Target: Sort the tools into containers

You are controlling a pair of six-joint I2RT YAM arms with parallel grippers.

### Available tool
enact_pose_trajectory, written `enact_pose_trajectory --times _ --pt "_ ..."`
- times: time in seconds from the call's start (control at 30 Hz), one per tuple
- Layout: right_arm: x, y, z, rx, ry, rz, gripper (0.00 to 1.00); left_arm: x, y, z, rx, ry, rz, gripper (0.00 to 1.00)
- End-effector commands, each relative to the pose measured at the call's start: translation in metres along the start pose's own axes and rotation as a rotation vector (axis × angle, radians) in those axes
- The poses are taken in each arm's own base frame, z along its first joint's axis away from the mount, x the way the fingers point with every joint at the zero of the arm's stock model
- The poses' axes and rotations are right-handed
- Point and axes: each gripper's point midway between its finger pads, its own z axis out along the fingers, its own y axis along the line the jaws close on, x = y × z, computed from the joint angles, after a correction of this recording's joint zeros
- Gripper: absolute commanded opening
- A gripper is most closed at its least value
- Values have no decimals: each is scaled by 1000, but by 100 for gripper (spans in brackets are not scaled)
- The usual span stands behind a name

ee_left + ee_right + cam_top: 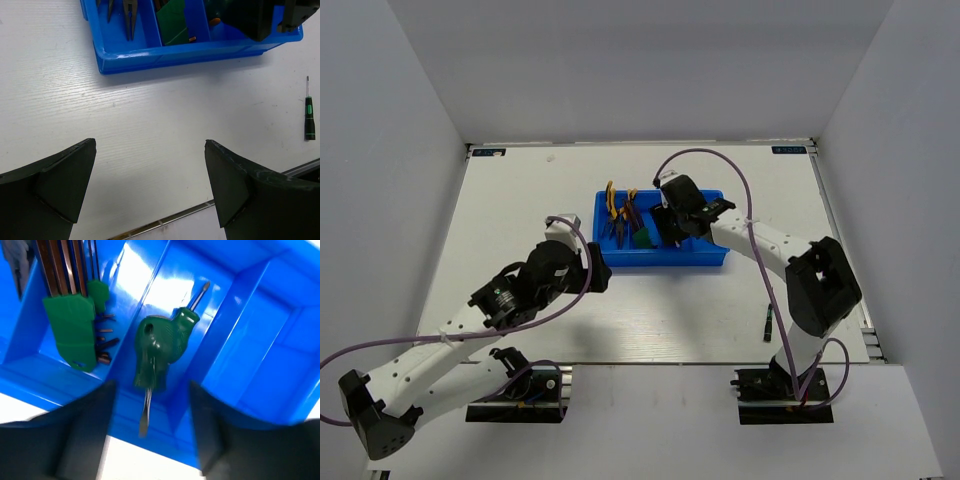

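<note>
Stubby green screwdrivers (155,347) were seen in the blue tray (260,355) beneath the spread-open right end effector (150,395), which would best be raised straight, clear of the dividers (224,325).

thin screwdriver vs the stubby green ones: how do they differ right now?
Place: the thin screwdriver lies on the table, outside the tray; the stubby screwdrivers lie in a tray compartment. Build: the thin one has a slim black handle with a green band; the stubby ones have fat green handles. Shared: neither is gripped.
</note>
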Motion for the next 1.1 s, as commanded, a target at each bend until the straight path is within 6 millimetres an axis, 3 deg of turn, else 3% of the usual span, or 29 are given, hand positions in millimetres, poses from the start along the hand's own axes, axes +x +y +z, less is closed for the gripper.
enact_pose_trajectory --times 0.0,0.1,0.17,0.27,0.3,0.37,0.4,0.43,0.47,0.5,0.57,0.63,0.67,0.7,0.73,0.77,0.8,0.83,0.87,0.97,1.07 --pt "-22 -2 -5 -8 -48 2 69 -5 -3 -2 21 -22 -9 100" --pt "-25 -1 -13 -41 -59 -3 78 -2 -4 -1 29 -17 -9 100" --pt "-29 -4 -22 -49 -85 -18 78 -1 -4 1 29 -18 -10 100" --pt "-46 -6 -54 -94 -188 -24 52 5 -7 6 46 4 -7 100" --pt "-46 -9 -58 -99 -201 -21 24 9 -8 10 48 17 -4 100" --pt "-51 -17 -79 -92 -252 -20 2 9 -8 12 48 17 7 92" --pt "-54 -23 -99 -78 -298 -9 0 10 -10 12 57 23 7 87" --pt "-54 -36 -103 -47 -309 9 0 9 -11 14 59 20 17 80" --pt "-43 -45 -101 -13 -295 18 0 7 -13 14 66 9 13 49" --pt "-45 -60 -116 33 -325 12 0 8 -14 14 74 14 23 38" --pt "-28 -100 -120 172 -278 63 4 8 -14 17 68 22 38 26" --pt "-5 -119 -125 238 -219 95 9 5 -15 15 69 20 48 29" --pt "11 -138 -124 278 -180 134 21 1 -17 13 75 12 45 39" --pt "34 -140 -122 279 -102 165 26 0 -16 14 67 7 45 71" --pt "45 -141 -119 270 -63 185 29 -4 -18 12 73 -2 42 82" --pt "57 -151 -119 273 -28 246 39 -2 -16 12 67 7 45 89" --pt "66 -148 -116 243 4 271 42 -8 -18 8 78 -11 50 95" --pt "87 -151 -117 249 84 329 42 -8 -19 8 78 -11 50 95" --pt "97 -156 -114 255 126 363 45 -9 -20 6 92 -13 57 96" --pt "131 -148 -110 185 265 425 51 -12 -21 1 110 -28 73 96" --pt "153 -139 -111 109 362 477 51 -13 -23 -2 123 -32 80 96"
